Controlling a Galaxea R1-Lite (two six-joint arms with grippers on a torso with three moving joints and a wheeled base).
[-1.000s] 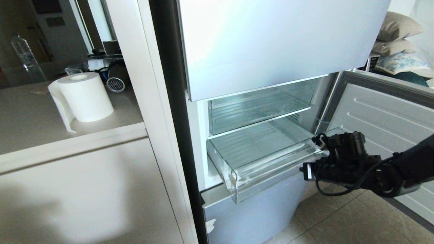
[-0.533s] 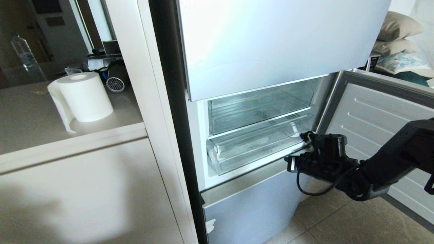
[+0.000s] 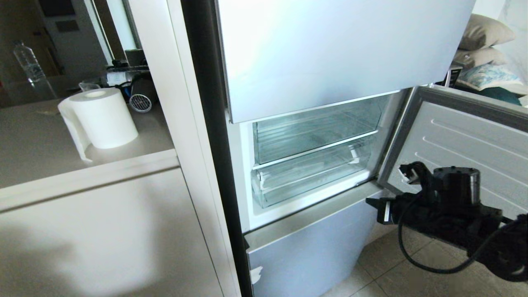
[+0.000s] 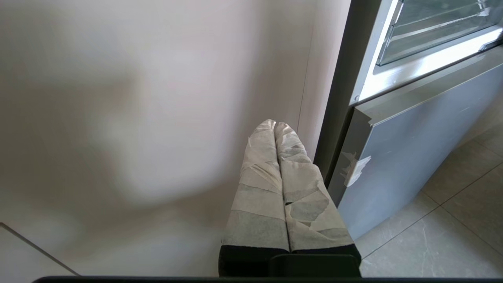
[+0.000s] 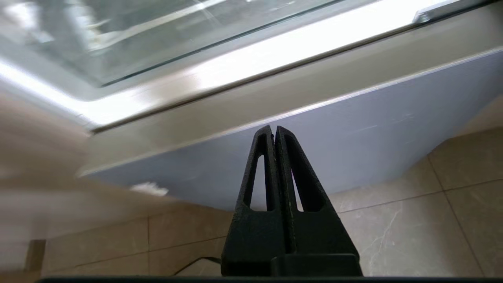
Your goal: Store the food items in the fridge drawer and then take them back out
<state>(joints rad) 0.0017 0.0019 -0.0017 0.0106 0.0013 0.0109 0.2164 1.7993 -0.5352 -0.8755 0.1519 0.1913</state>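
Drawer closed, no food visible.
Clear-plastic fridge drawer (image 3: pixel 307 179) sits pushed in; right end effector (image 5: pixel 275 135) clenched, empty, beside it; remaining steps unclear.

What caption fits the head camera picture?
Shut black right gripper beside the closed clear-plastic fridge drawer, with the grey fridge door open.

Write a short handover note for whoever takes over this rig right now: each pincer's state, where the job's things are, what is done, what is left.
Right pincer: shut, empty, in front of the fridge below the drawer, apart from it.
Left pincer: shut, empty, parked low beside the pale cabinet side, left of the fridge.
Fridge drawer: pushed in under the clear bin; lower fridge door stands open.
Food items: none in view; whether any lie in the drawer cannot be told.
Done: drawer closed.
Left: cannot tell which phase this is; check the drawer first.
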